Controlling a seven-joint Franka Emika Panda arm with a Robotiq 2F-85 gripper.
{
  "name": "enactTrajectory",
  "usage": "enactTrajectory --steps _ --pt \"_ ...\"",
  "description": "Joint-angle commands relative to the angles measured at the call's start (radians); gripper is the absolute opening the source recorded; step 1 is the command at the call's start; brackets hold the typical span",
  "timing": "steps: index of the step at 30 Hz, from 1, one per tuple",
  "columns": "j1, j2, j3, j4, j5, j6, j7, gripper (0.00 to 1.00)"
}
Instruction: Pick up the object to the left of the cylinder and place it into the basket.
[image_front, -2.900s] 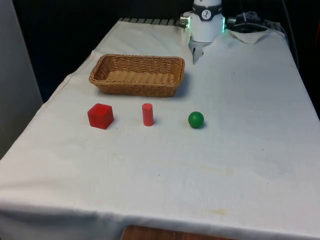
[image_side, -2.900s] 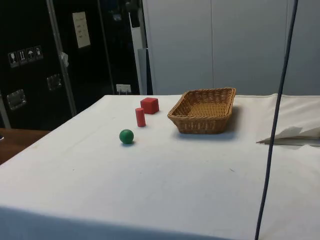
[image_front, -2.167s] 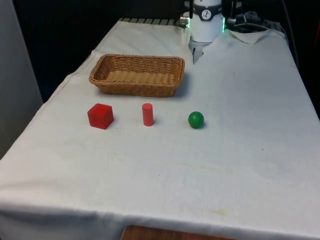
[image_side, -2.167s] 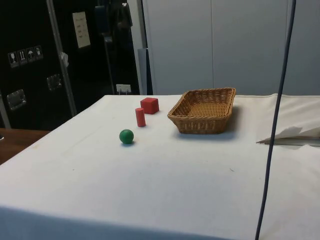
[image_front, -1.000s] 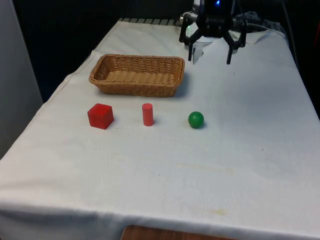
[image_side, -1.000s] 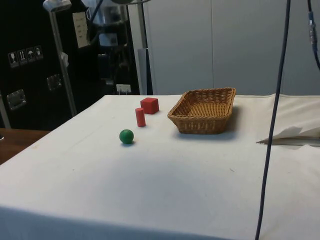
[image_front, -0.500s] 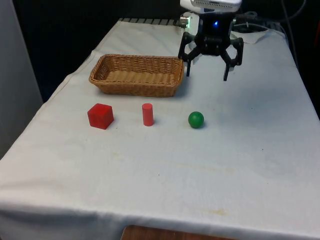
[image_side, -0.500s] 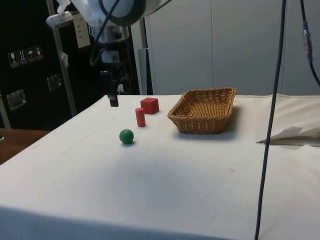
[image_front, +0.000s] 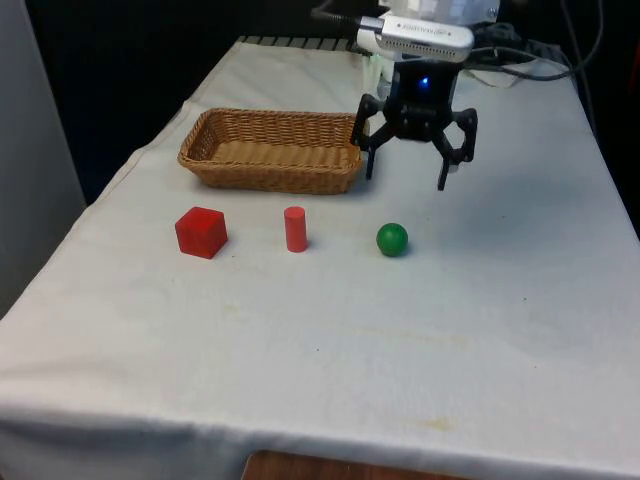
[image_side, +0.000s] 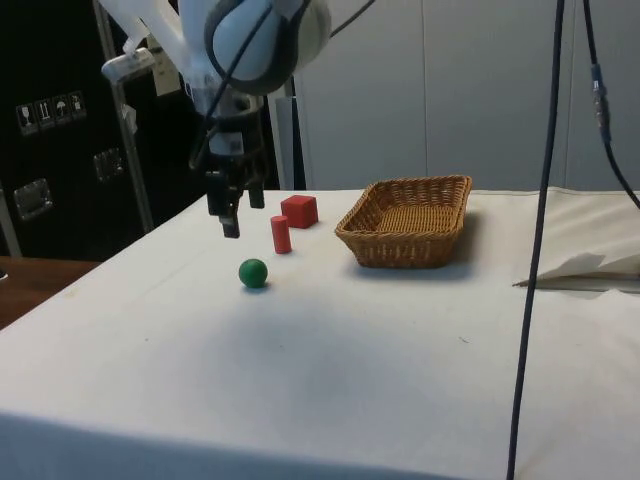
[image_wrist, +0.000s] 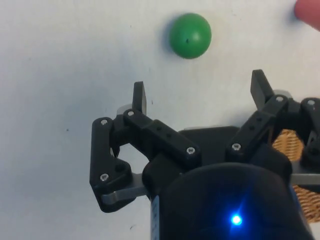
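Here, the black gripper (image_front: 405, 173) hangs above the white cloth, its 2 fingers spread wide and empty, roughly over the green ball (image_front: 392, 239). The red cube (image_front: 201, 232) sits on the cloth at the front view's left of the red cylinder (image_front: 295, 229).

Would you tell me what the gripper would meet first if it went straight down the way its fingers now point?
Most likely the green ball: the open gripper hangs roughly above it, and it seems to lie on that line, though depth is uncertain.
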Motion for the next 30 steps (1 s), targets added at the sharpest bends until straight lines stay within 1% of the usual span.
enactTrajectory --steps 1,3,4,5,12,13,14,15,20,23,24,25,30 --pt "-0.007 0.002 0.011 -0.005 0.016 0.021 -0.01 1.0" --pt "-0.009 0.01 0.011 -0.007 0.019 0.035 -0.012 1.0" --pt "0.0 0.012 0.001 -0.005 0.005 0.024 0.0 1.0" --pt "-0.01 0.014 0.012 -0.008 0.021 0.042 -0.013 1.0" --pt "-0.017 0.049 0.015 -0.01 0.037 0.092 -0.016 1.0" --pt "-0.006 0.049 0.001 -0.006 0.019 0.071 -0.003 1.0" --pt "-0.018 0.054 0.017 -0.011 0.04 0.098 -0.017 1.0" --pt "-0.022 0.063 0.02 -0.011 0.048 0.11 -0.02 1.0" --pt "-0.03 0.082 0.027 -0.011 0.085 0.135 -0.045 1.0" --pt "-0.035 0.095 0.031 -0.009 0.126 0.149 -0.076 1.0" --pt "-0.019 0.101 0.01 -0.007 0.11 0.136 -0.061 1.0" --pt "-0.037 0.097 0.032 -0.009 0.137 0.152 -0.085 1.0" --pt "-0.043 0.109 0.037 -0.008 0.193 0.164 -0.129 1.0"
